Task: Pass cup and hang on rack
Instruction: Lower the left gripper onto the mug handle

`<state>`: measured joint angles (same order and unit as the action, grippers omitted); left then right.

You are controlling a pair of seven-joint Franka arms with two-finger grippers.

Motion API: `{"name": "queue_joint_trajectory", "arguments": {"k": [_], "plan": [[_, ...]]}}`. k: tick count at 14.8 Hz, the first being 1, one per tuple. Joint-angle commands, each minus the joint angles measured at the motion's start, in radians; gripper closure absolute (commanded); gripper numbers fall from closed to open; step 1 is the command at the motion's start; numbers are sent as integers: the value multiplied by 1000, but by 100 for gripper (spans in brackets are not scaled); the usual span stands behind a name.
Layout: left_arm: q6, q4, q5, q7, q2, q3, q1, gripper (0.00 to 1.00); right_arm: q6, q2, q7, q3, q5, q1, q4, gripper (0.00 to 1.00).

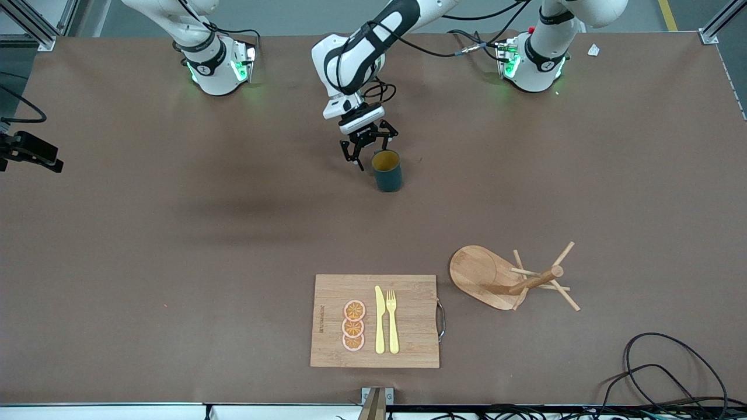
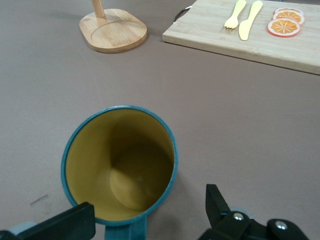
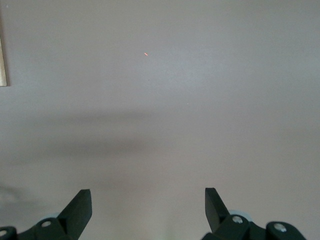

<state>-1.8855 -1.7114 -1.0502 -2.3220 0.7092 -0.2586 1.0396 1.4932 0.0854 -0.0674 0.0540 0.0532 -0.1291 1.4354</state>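
Note:
The dark teal cup (image 1: 387, 172) with its mustard-yellow inside stands upright on the table near the middle, between the two bases. It is large in the left wrist view (image 2: 120, 160). My left gripper (image 1: 366, 153) is open right beside it on the robots' side, and its fingers straddle the cup's handle (image 2: 126, 229) without touching it. The wooden rack (image 1: 478, 274) stands nearer the front camera, toward the left arm's end, its base also in the left wrist view (image 2: 112, 32). My right gripper (image 3: 147, 205) is open and empty over bare table; it is at the left edge of the front view.
A bamboo cutting board (image 1: 408, 321) with orange slices (image 1: 353, 325), a yellow knife (image 1: 380, 319) and a fork (image 1: 392, 321) lies near the front edge beside the rack. Cables (image 1: 659, 367) coil at the front corner at the left arm's end.

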Motion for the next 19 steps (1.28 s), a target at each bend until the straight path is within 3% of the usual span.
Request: {"name": "queue_joint_trajectory", "arguments": {"k": [1,2,5,6,7,13,16,19], "plan": [[-15,-2,-25,-19,13,7,-3,1,6,-26,-5,-35,-56,35,23,0],[-12,1,-25,-13,9,7,-3,1,6,-26,6,-80,-68,86,25,0],[-3,3,-21,21,-11,7,-4,1,9,-29,8,-296,-73,294,25,0],[0,6,-20,38,-16,7,-7,1,7,-29,6,-348,-72,346,23,0],[0,9,-19,59,-26,7,-10,1,9,-30,6,-355,-72,351,22,0],[6,13,27,144,-73,9,-15,1,6,-42,3,-335,-73,338,22,0],[9,4,45,67,-47,7,3,1,7,-45,3,-165,-70,179,22,0],[78,-2,44,30,-17,7,45,1,7,-45,3,-131,-62,149,22,0]]}}
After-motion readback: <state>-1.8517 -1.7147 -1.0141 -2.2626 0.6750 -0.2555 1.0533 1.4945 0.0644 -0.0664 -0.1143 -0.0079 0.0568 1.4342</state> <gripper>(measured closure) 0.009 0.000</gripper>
